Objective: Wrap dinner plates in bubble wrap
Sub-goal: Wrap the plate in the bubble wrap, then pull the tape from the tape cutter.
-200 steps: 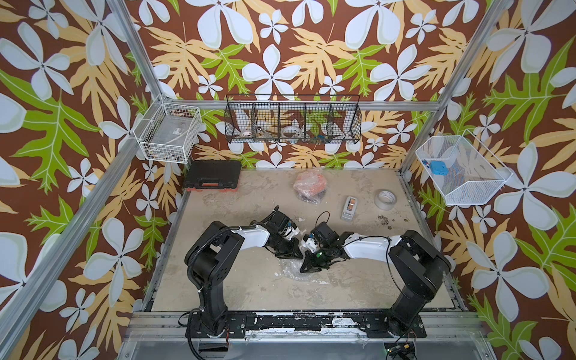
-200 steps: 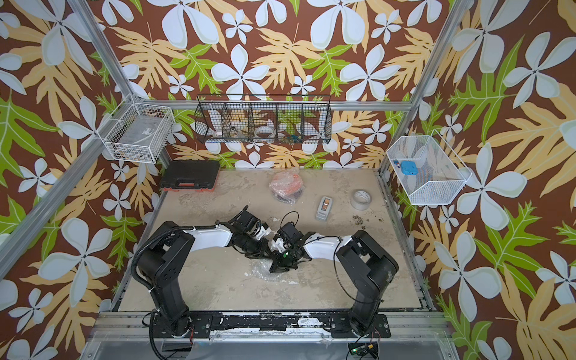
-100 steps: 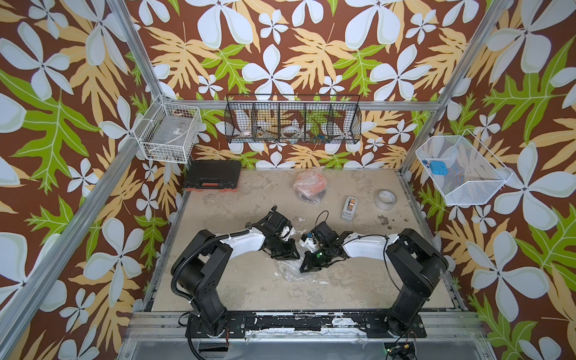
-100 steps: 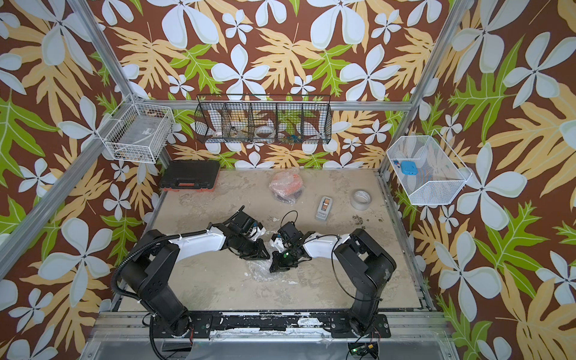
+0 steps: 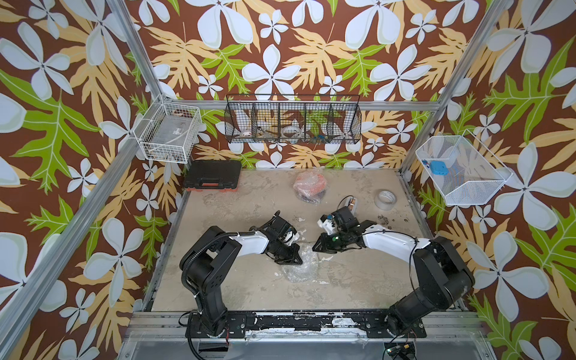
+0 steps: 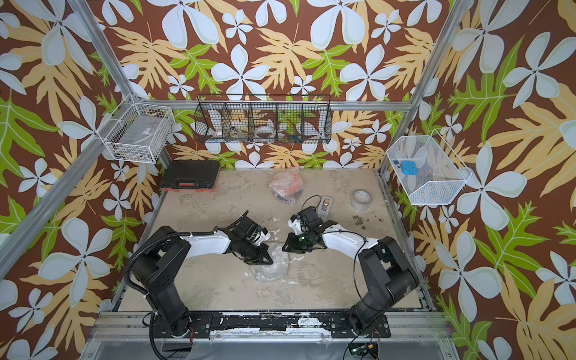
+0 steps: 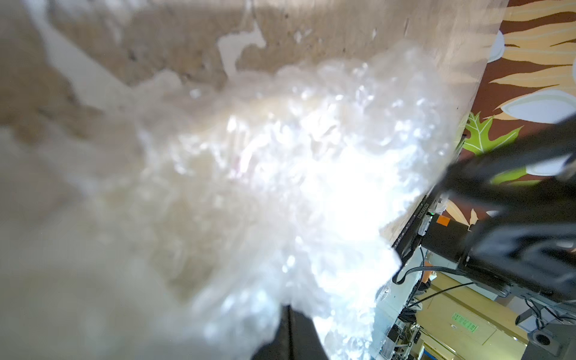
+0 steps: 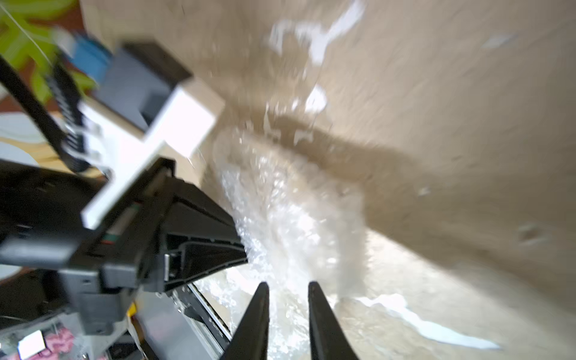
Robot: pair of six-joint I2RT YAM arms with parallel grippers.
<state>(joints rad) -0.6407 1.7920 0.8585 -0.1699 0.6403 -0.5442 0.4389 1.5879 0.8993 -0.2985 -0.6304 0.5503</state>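
Surface: a worn beige table (image 5: 237, 280) inside walls papered with leaves and flowers. The white tape roll (image 5: 386, 199) near the back is the marker for places.
Top views, task things: the bubble wrap (image 5: 300, 268) lies crumpled mid-table, nearer the arm bases than the tape roll and toward the left arm's side of it. 1 orange plate (image 5: 310, 187), already bundled in clear wrap, sits about level with the tape roll on that same side.
Top views, arms: the left gripper (image 5: 298, 260) has its tip on the crumpled wrap's edge. The right gripper (image 5: 315, 247) hangs between the wrap and the tape roll, clear of the wrap.
Left wrist: the fingers are pressed together with wrap bunched at their tips, so a fold looks pinched. I cannot tell what lies under the wrap.
Right wrist: 2 fingers (image 8: 258, 311) are spread with nothing between them, and the wrap lies beyond.
Change: within the last second the right jaws parted and that arm drew away from the left one.
Meaning: the fold now hangs on 1 grip only, and it may spring open unless it is tucked or taped.
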